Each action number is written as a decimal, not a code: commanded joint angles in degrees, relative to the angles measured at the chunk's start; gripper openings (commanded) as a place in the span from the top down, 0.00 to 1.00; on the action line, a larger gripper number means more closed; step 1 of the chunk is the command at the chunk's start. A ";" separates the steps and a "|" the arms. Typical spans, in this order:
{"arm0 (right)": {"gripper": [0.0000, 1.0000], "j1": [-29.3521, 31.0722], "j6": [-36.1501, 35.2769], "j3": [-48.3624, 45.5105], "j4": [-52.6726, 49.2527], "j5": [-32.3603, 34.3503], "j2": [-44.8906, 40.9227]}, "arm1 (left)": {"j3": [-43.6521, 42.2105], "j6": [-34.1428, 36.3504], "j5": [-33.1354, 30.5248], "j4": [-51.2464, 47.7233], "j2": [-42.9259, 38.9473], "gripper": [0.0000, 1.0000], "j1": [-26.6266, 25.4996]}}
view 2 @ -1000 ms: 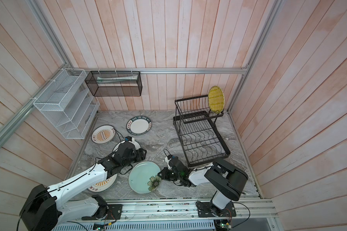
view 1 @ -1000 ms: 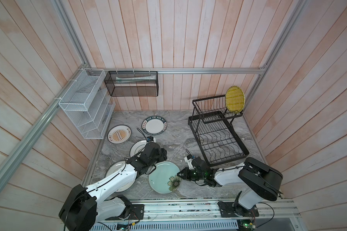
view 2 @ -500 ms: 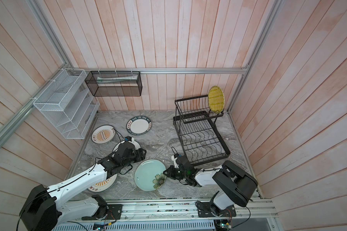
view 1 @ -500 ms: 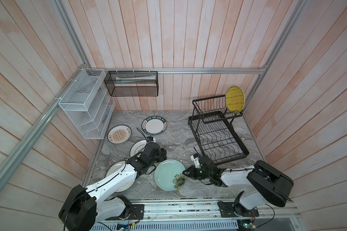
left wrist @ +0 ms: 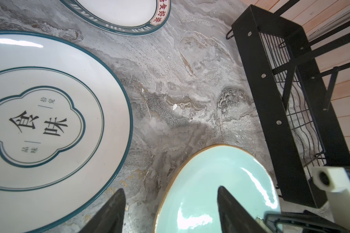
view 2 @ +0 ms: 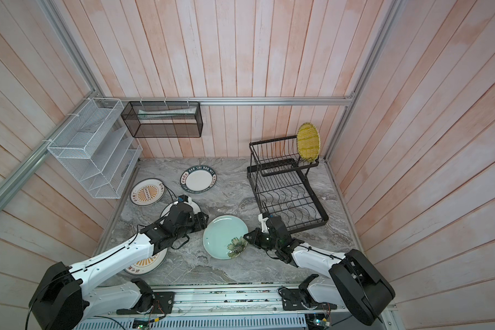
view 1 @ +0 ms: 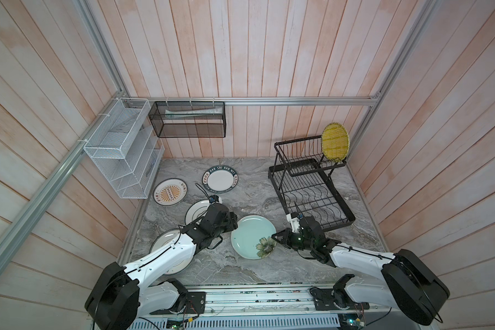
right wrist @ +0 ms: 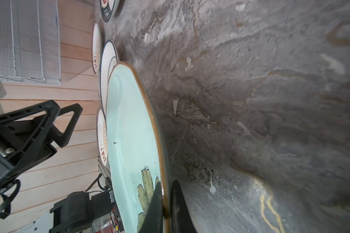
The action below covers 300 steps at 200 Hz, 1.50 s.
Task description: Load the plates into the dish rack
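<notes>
The pale teal flower plate (view 1: 250, 238) (view 2: 223, 238) is held up front centre over the marble table, and my right gripper (view 1: 275, 236) (right wrist: 167, 201) is shut on its right rim beside the flower. My left gripper (view 1: 235, 224) (left wrist: 170, 201) stands open over the plate's left edge and holds nothing. The black dish rack (view 1: 312, 197) (left wrist: 271, 105) stands at the right, with the yellow plate (view 1: 335, 142) upright in its upper basket. Flat on the table lie the lettered-rim plate (view 1: 220, 179), a sunburst plate (view 1: 170, 192) and the dark-ring plate (left wrist: 38, 121). Another sunburst plate (view 2: 146, 263) is half hidden under my left arm.
A white mesh shelf (view 1: 120, 160) hangs on the left wall and a black mesh basket (view 1: 189, 123) on the back wall. Wooden walls close in three sides. The rack's front corner is just behind my right wrist.
My right gripper has lifted the teal plate to the right and a little farther back, toward the rack. The left arm has stayed almost still.
</notes>
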 commanded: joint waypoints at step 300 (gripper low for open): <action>1.00 -7.41 0.72 6.81 17.79 -8.71 1.35 | -5.02 -0.22 16.01 14.93 -1.70 0.73 1.69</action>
